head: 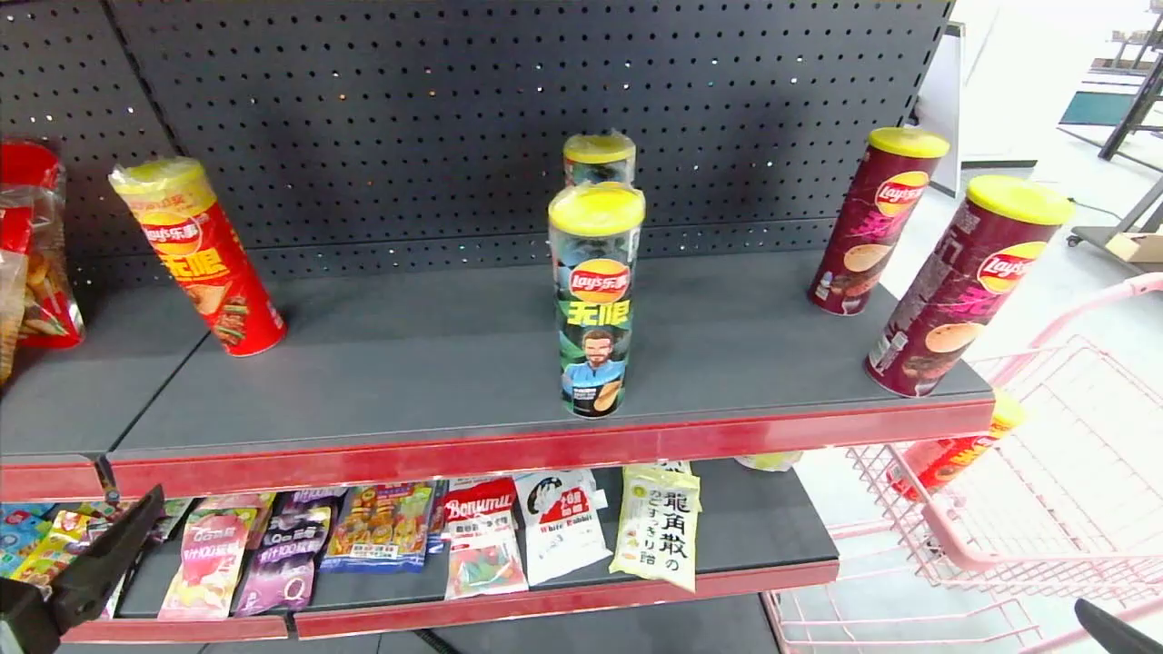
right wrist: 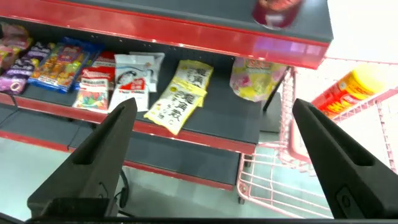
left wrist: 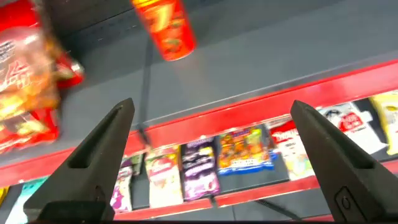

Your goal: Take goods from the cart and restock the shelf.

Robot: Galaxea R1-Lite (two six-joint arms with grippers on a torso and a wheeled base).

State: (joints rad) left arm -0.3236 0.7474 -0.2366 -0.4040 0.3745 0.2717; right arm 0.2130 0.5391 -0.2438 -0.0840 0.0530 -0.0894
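Red chip can (right wrist: 354, 93) lay in the pink cart (right wrist: 267, 177), ahead of the right gripper (right wrist: 212, 109), whose jaws stood wide and empty. It looked light, stiff, slippery; best held around its middle.

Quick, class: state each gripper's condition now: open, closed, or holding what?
Left gripper: open, holding nothing.
Right gripper: open, holding nothing.

The right claw (right wrist: 212, 112) hangs open before the lower shelf (right wrist: 236, 124), where snack packets (right wrist: 124, 78) lie near its front edge, and a red-and-yellow can (right wrist: 351, 93) lies in the pink cart (right wrist: 289, 118) beside the shelf's end.
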